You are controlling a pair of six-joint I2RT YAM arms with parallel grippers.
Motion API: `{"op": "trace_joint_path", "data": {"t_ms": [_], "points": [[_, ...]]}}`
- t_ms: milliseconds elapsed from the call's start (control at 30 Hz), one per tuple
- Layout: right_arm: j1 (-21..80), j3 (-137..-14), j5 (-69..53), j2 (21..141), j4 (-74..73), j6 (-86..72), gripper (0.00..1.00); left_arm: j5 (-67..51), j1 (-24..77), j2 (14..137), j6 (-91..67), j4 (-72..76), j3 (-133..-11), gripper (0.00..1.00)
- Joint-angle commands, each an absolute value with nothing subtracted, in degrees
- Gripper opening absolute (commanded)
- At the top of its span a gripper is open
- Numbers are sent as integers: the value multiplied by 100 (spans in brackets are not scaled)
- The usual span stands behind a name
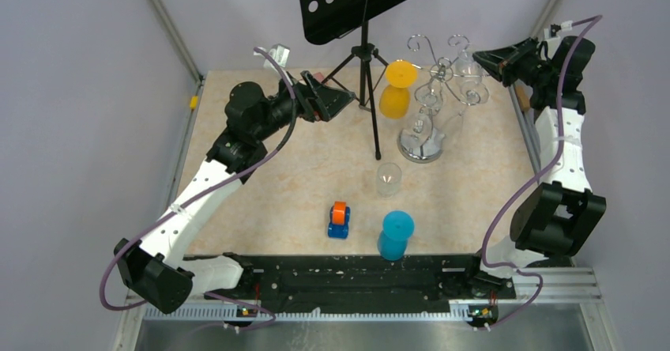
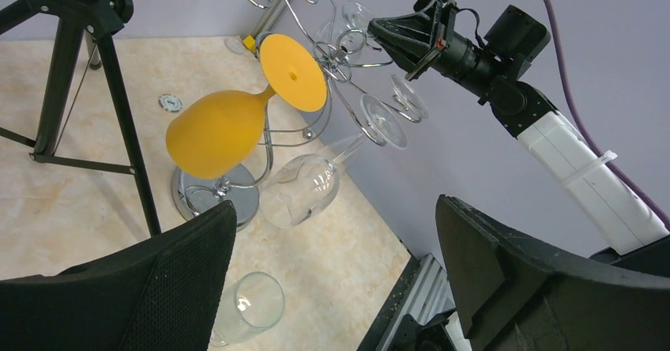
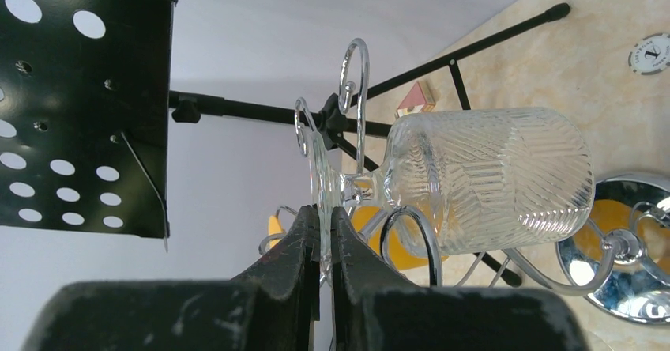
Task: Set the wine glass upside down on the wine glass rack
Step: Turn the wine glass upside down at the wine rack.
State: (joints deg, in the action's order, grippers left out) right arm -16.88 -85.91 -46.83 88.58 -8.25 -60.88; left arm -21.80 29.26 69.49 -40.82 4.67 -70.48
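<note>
My right gripper (image 3: 325, 213) is shut on the flat foot of a clear ribbed wine glass (image 3: 490, 179). The glass's bowl points away from the fingers, its stem beside the curled top hooks (image 3: 353, 82) of the chrome wine glass rack. From above, this gripper (image 1: 482, 57) and the wine glass (image 1: 468, 70) are high at the rack's back right. The rack's round base (image 1: 421, 141) stands on the table. An orange wine glass (image 1: 397, 90) and a clear one (image 2: 304, 189) hang upside down from the rack. My left gripper (image 1: 336, 98) is open, holds nothing, and is left of the rack.
A black tripod music stand (image 1: 359, 3) rises just left of the rack, its legs between my left gripper and the rack. A clear tumbler (image 1: 388, 178), a blue cup (image 1: 395, 235) and a blue and orange toy (image 1: 340, 219) sit nearer the front. Walls close the sides.
</note>
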Motion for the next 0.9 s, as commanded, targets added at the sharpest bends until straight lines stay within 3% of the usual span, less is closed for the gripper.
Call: {"op": "trace_joint_path", "data": {"t_ms": [0,867], "points": [[-1610,-8876,-4759,8449,-711,-5905,0,-2210,2922,6775,-3958,507,-7065,99],[-1621,-9051,-4918,8289,-1054,-5728,0,-2238,2916,6909,-3919,335,-7213,98]]}}
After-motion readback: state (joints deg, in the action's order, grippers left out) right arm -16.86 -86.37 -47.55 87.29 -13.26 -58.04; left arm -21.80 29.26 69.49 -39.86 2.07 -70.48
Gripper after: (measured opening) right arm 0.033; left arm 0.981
